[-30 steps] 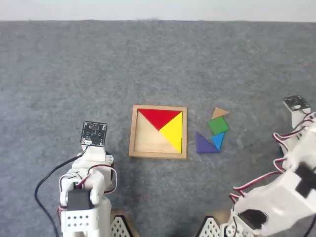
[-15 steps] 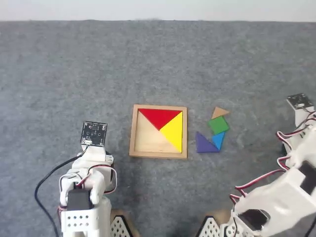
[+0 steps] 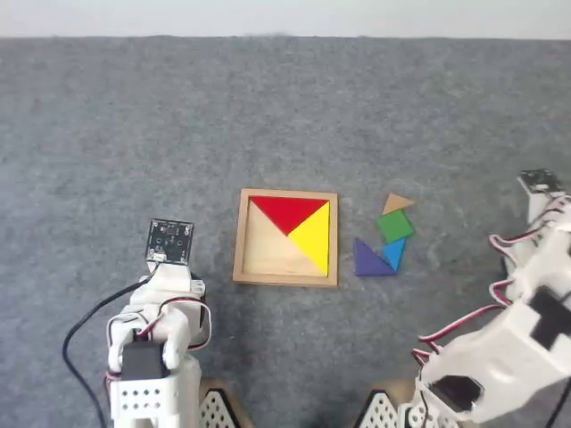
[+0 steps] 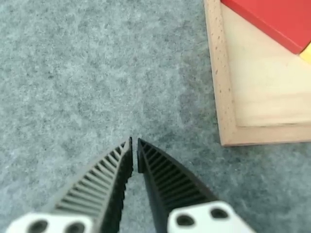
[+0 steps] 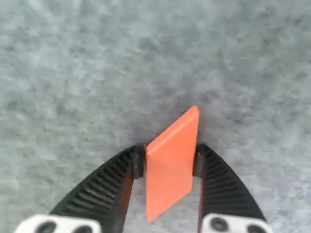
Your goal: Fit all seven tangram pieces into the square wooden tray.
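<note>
Left arm sits at the near-left corner of the worktop. The left claw is pinched narrow, tips almost touching, with nothing between them. It hangs over bare grey felt just beside the tray's near-left corner and does not touch the tray.

Tray lies flat about mid-worktop, a bit toward the near edge. There are two pieces in it. The red triangle lies along the far wall. The yellow triangle lies along the right wall, meeting the red one on a diagonal seam. Bare wood shows across the left and near part of the floor.

Four loose pieces lie on the felt just right of the tray, in a tight cluster. The purple triangle is closest to the tray, and the blue triangle touches its right side. The green square sits just beyond those two, turned slightly. The tan triangle is at the far end of the cluster, right by the green one.

Right arm is at the right edge of the worktop, well apart from the cluster. The right claw is clamped on an orange parallelogram, one jaw on each long side, with its far corner poking out past the tips. There is felt under it, but I can't tell whether the piece touches the felt.
</note>
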